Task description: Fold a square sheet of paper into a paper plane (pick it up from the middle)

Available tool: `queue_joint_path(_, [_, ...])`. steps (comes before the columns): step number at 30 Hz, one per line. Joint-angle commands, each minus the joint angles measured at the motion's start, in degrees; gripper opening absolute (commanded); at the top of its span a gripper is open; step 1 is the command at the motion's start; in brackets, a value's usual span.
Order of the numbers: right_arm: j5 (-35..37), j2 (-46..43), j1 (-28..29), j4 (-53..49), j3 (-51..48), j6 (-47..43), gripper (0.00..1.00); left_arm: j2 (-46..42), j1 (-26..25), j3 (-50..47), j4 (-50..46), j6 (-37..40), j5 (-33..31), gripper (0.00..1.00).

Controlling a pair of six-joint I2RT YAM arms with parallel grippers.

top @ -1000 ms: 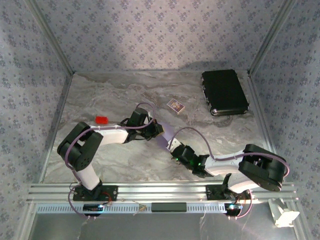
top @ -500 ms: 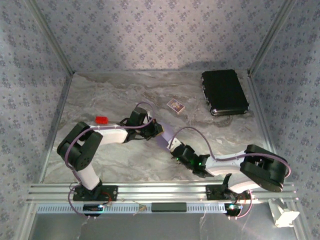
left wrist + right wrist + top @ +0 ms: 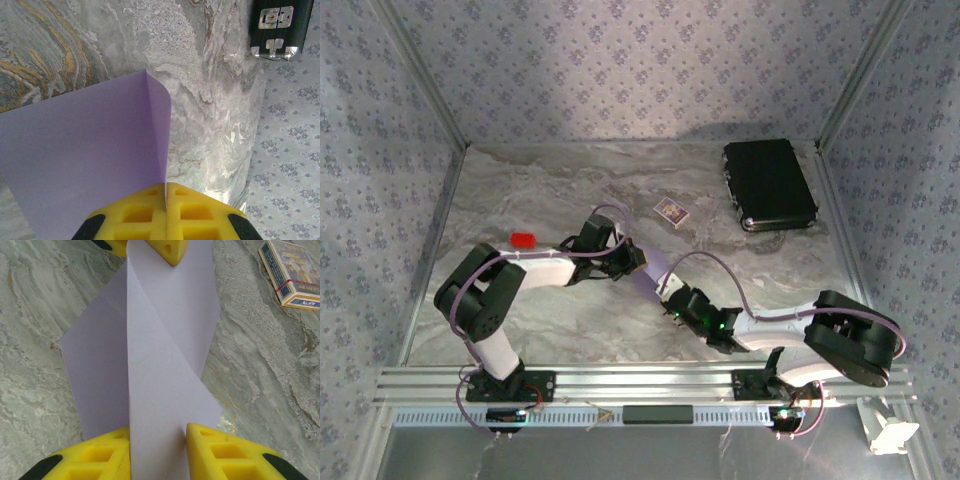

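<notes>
The square sheet of paper (image 3: 85, 150) (image 3: 648, 283), pale lilac, is partly folded and held above the marble table between the two grippers. My left gripper (image 3: 165, 192) is shut on one edge of it, yellow pads pressed together with the sheet curving away to the left. In the right wrist view the paper (image 3: 160, 340) shows a long lengthwise crease and a slanted flap. That flap runs through the gap of my right gripper (image 3: 158, 440), whose fingers stand apart on either side of it. The left gripper's yellow fingertips (image 3: 170, 250) pinch the far end.
A small patterned card box (image 3: 671, 211) lies just beyond the grippers, at the upper right of the right wrist view (image 3: 295, 272). A red block (image 3: 523, 240) sits at the left. A black case (image 3: 769, 184) lies at the back right.
The right gripper has hardly moved at the paper. The left arm and its grip have stayed put.
</notes>
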Motion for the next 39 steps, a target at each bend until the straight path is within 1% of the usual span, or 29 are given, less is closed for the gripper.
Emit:
queue_joint_path(1, [-0.96,0.59,-0.48,0.78,0.07,0.43,0.31,0.63,0.24,0.52,-0.5,0.97,1.09,0.01])
queue_joint_path(9, [-2.35,1.45,-0.85,0.73,0.22,0.24,0.31,0.56,0.24,0.43,-0.51,0.97,1.01,0.01])
queue_joint_path(17, [-2.64,1.8,-0.96,1.22,0.33,0.5,0.24,0.53,0.24,0.49,-0.85,1.07,1.08,0.02])
queue_joint_path(21, [-3.27,1.35,-1.13,1.4,0.33,0.86,0.18,0.63,0.25,0.68,-0.87,1.06,1.03,0.02])
queue_joint_path(23, [-3.42,1.26,-1.2,1.4,0.36,0.96,0.17,0.62,0.24,0.59,-0.88,1.13,1.02,0.02])
queue_joint_path(28, [-4.85,1.36,-1.46,1.39,0.35,1.55,0.17,0.67,0.21,0.51,-1.09,1.06,0.9,0.02])
queue_joint_path(32, [-5.79,0.84,-1.68,1.65,0.4,2.43,0.22,0.62,0.24,0.48,-1.09,1.08,0.78,0.02])
queue_joint_path(36, [-5.52,0.3,-1.86,1.51,0.45,2.43,0.23,0.62,0.27,0.45,-1.05,1.06,0.91,0.02])
queue_joint_path(39, [-5.56,0.48,-2.02,1.42,0.35,2.36,0.21,0.7,0.23,0.44,-1.06,1.04,0.93,0.02])
